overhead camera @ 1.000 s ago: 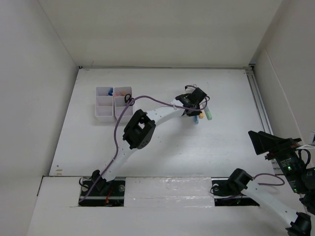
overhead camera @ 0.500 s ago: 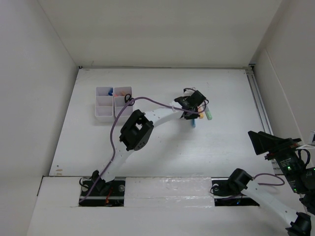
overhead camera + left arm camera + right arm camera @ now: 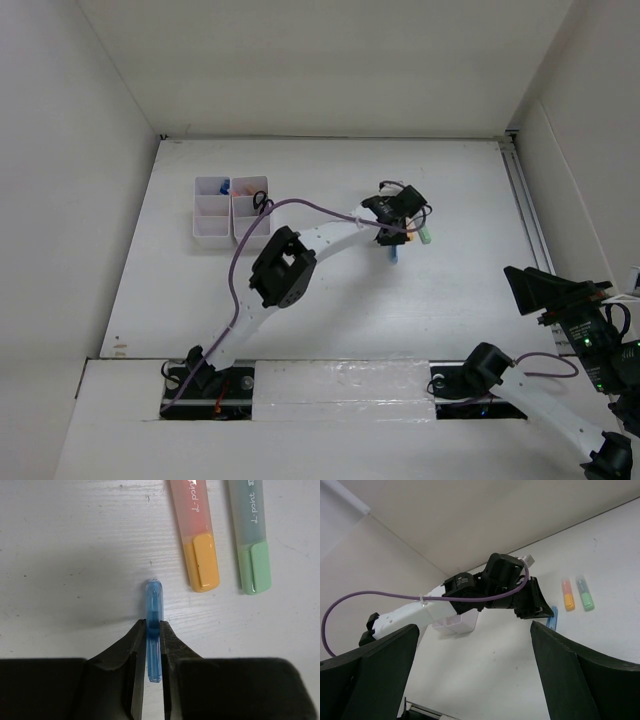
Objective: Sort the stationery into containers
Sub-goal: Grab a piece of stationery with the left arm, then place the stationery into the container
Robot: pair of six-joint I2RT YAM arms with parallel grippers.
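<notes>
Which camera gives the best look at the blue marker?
Left wrist: the blue marker is close up, pinched in the left claw. Top shows only a blue speck; right wrist, a small sliver.

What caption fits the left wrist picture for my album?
Left gripper pinches the blue marker beside the orange marker and green marker.

We are counting three stubby markers on the bench [image 3: 460, 180]: one orange marker [image 3: 197, 535], one green marker [image 3: 252, 535] and one blue marker [image 3: 152, 594]. We are seeing one white organizer [image 3: 212, 238] toward the far left corner, and we are making out six compartments in it. Inside it we are counting one pair of scissors [image 3: 262, 203] and one blue-capped bottle [image 3: 224, 186]. The red-pink pens [image 3: 240, 193] are showing too small to count. We are also counting two arms: the left arm [image 3: 285, 270] and the right arm [image 3: 560, 400].
</notes>
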